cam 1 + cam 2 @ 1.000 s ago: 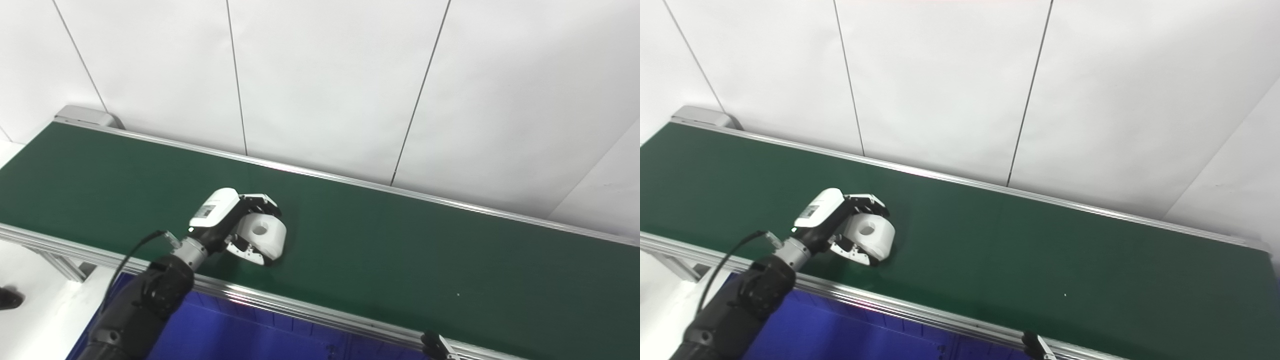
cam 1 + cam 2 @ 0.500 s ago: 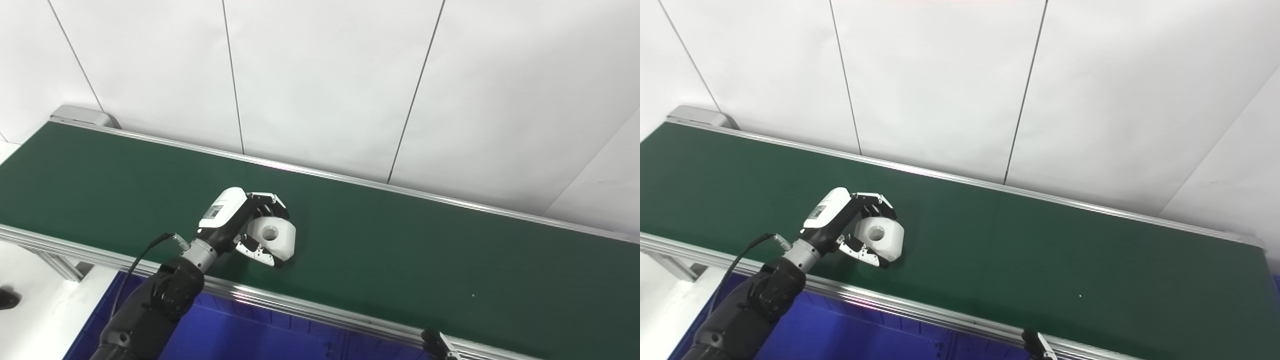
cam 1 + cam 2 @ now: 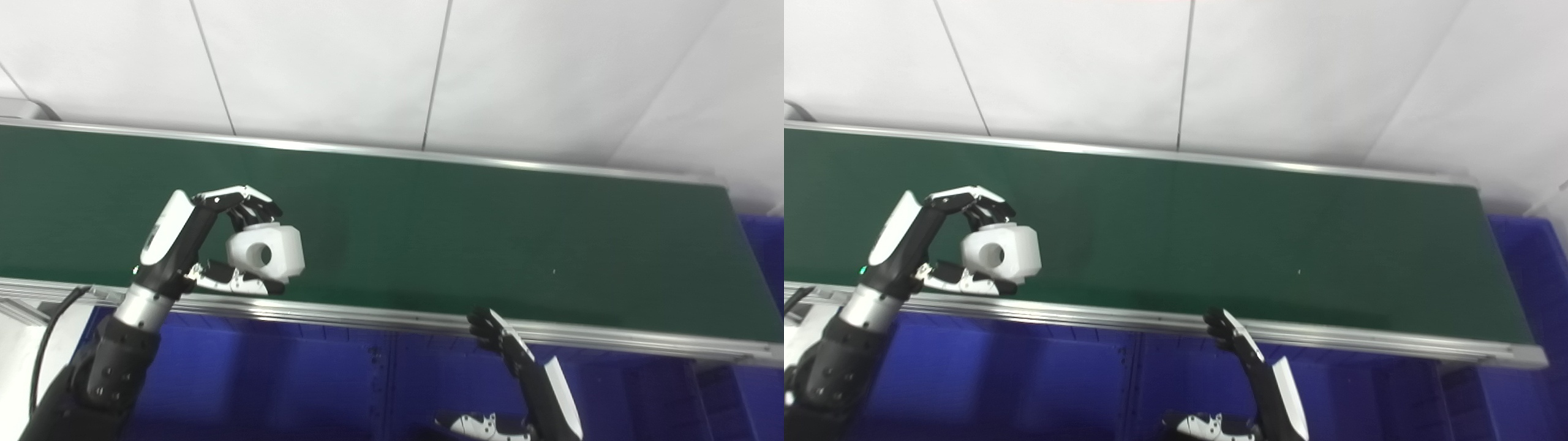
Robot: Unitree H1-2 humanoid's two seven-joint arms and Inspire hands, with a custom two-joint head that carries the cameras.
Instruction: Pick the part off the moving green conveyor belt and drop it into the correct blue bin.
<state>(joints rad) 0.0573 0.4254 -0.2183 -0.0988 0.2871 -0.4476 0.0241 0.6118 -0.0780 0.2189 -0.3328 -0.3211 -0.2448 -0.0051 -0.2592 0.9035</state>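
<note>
My left hand (image 3: 202, 245) is curled around the white part (image 3: 266, 252), fingers on top and thumb beneath, holding it above the near edge of the green conveyor belt (image 3: 459, 226). A second ago it sat on the belt. My right hand (image 3: 520, 373) hangs open over the blue bin (image 3: 318, 380).

Long dark green flat conveyor worktop (image 3: 465, 233) with silver metal side rails (image 3: 392, 318); surface bare except tiny white speck (image 3: 554, 271).
</note>
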